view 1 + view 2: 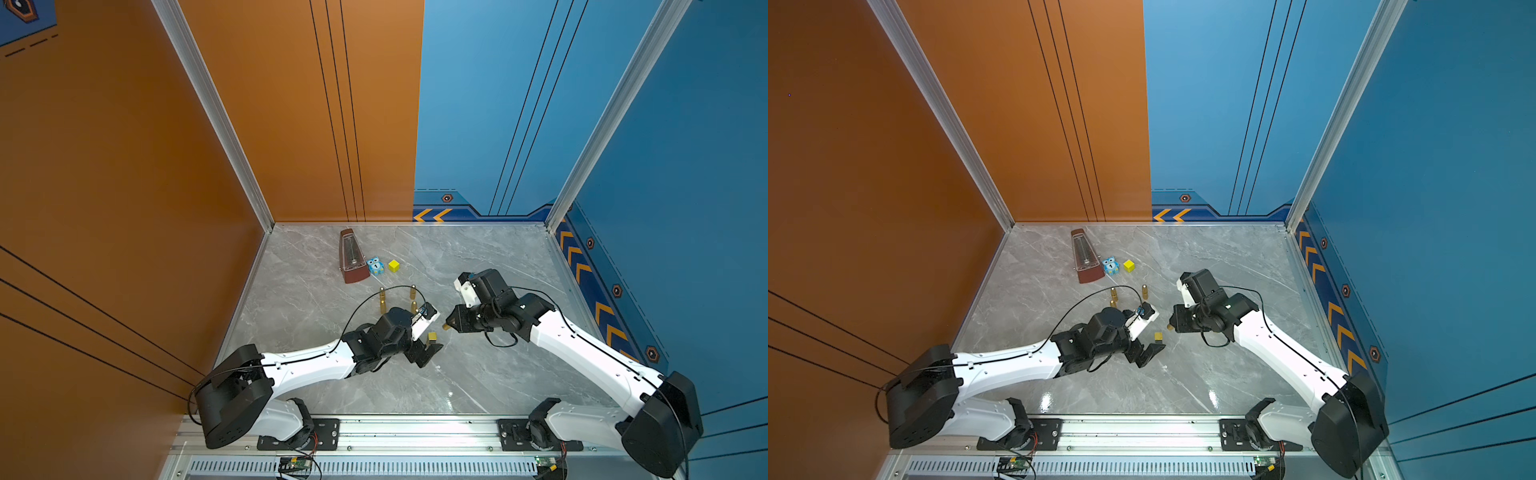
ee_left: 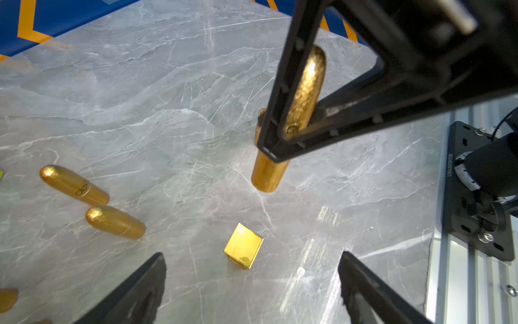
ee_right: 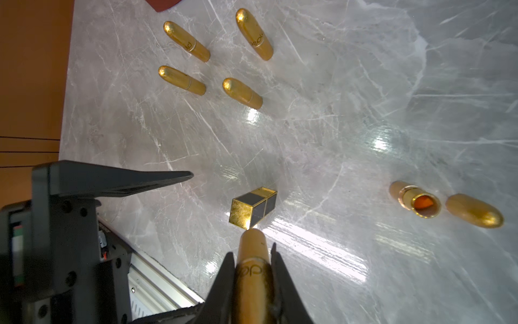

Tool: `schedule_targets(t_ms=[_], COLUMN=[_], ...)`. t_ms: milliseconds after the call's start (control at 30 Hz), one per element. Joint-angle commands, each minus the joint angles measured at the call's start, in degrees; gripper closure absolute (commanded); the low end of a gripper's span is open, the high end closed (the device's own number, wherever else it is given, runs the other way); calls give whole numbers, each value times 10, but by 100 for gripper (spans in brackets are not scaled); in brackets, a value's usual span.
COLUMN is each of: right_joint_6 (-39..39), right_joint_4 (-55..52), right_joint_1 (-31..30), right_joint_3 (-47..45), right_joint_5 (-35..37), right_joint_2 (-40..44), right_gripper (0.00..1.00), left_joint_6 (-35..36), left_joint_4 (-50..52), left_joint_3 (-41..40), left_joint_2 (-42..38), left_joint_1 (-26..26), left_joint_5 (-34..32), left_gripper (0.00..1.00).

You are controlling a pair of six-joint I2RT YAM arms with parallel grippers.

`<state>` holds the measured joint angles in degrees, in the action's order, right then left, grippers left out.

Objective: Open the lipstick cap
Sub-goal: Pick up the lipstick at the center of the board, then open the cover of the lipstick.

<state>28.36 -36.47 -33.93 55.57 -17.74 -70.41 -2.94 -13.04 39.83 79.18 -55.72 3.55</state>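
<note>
Evidently the right gripper (image 3: 252,249) clamps its fingers on the gold metallic bullet-shaped lipstick (image 3: 253,280), seemingly unopened, one end jutting past the fingertips so the wide-spread, empty left gripper (image 2: 251,255) can pull it.

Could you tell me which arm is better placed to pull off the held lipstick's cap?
Probably left: the right gripper is shut on the lipstick, while the left gripper is open, empty and near its free end.

The left arm (image 1: 307,361) and right arm (image 1: 582,345) are showing white shells between black joint housings; thin black cables (image 1: 388,288) are looping alongside, and black fingers (image 2: 134,291) are tapering.
</note>
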Motion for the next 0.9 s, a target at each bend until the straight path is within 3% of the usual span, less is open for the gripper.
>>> schedule_targets(t_ms=[0,100,133,267,667,867], right_joint_6=[8,13,15,19,46,51], right_joint_4=[-20,-21,-20,-18,16,25], right_joint_1=[1,1,1,1,0,1], right_joint_3=[-14,-19,-21,-25,-39,-36], right_joint_5=[-55,-75,-83,-103,-123,-129], right_joint_2=[29,43,45,51,56,57], right_gripper=[84,84,84,84,84,84], left_joint_6=[11,7,5,4,6,7], left_joint_4=[-31,-40,-41,-58,-71,-71], left_joint_3=[17,22,25,21,18,20], left_joint_2=[15,25,27,27,21,15], left_joint_1=[-10,-12,-13,-15,-19,-23], left_joint_5=[17,22,26,34,64,66], left_gripper=[8,13,20,31,52,67])
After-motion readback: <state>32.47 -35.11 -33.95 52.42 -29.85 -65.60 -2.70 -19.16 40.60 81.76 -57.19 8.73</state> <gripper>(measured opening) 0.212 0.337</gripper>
